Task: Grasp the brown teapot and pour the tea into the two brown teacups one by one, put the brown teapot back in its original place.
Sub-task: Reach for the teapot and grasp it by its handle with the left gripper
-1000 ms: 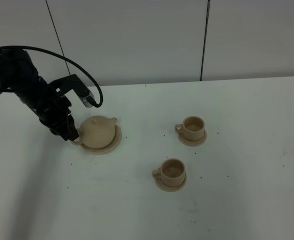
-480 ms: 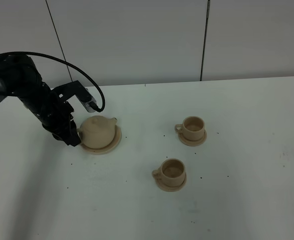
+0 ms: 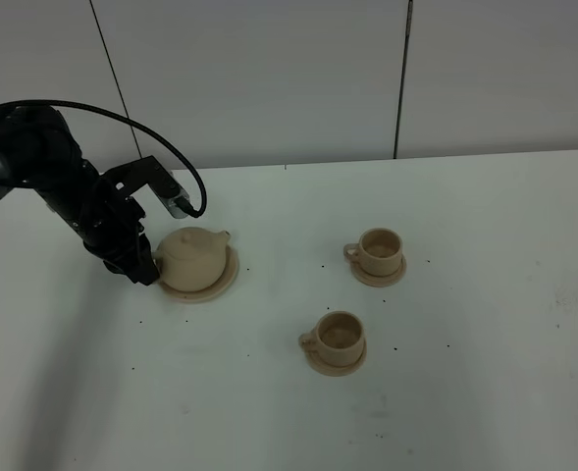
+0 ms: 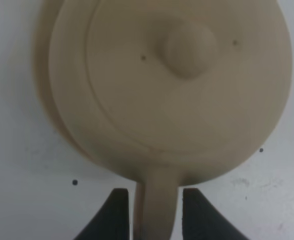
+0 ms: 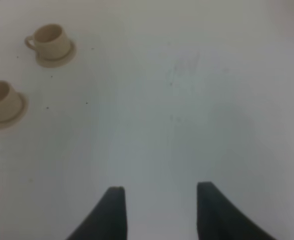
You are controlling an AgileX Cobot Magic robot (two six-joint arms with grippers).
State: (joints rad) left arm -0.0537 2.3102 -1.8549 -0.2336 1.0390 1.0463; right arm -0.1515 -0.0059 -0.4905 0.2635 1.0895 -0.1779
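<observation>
We've got the left gripper (image 4: 155,200) open around the handle of the brown teapot (image 3: 192,257), which sits on its wide saucer (image 3: 226,282) left of centre in the overhead frame. The right gripper (image 5: 160,190) hangs open over the white table (image 3: 485,294), with the two brown teacups (image 3: 380,251) (image 3: 339,335) right of centre.

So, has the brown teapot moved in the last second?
No. The brown teapot still sits on its wide saucer, same gap to the front teacup.

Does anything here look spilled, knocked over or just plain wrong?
Nothing stands out. The brown teapot sits upright, lid on, on its saucer. The far teacup and the near teacup stand upright on theirs. No spill shows; only a few tiny dark specks dot the table.
</observation>
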